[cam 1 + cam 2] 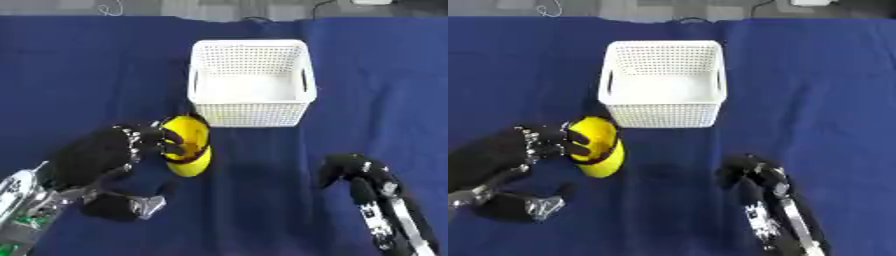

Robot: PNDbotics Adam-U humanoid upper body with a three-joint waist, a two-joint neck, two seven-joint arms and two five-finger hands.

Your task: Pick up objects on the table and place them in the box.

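In the left eye view, a worktop [87, 75] covered in dark blue cloth fills nearly the whole picture. A white perforated plastic basket [250, 114] with handle slots in its side walls stands at the middle of the far half, its inside showing only its white floor. Just in front of its near left corner is a rounded bright yellow object with a black band [191, 150]. It sits close to the basket's front wall, though whether the two touch cannot be told. The black left hand [131, 147] comes in from the lower left on a silver and black arm, and its dark fingers [171, 142] are curled over the yellow object's left side, not yet gripping it. Whether the object rests on the cloth or is raised off it cannot be told. The black right hand [354, 172] shows at the lower right, well apart from the basket, with its fingers bent downward and nothing in them.

In the right eye view, the same layout sits shifted leftward. The yellow object's smooth rounded near end shows clear of the left hand's fingers. The right hand hangs curled above bare blue cloth, and a strip of grey floor [667, 7] with thin cables runs beyond the worktop's far edge.
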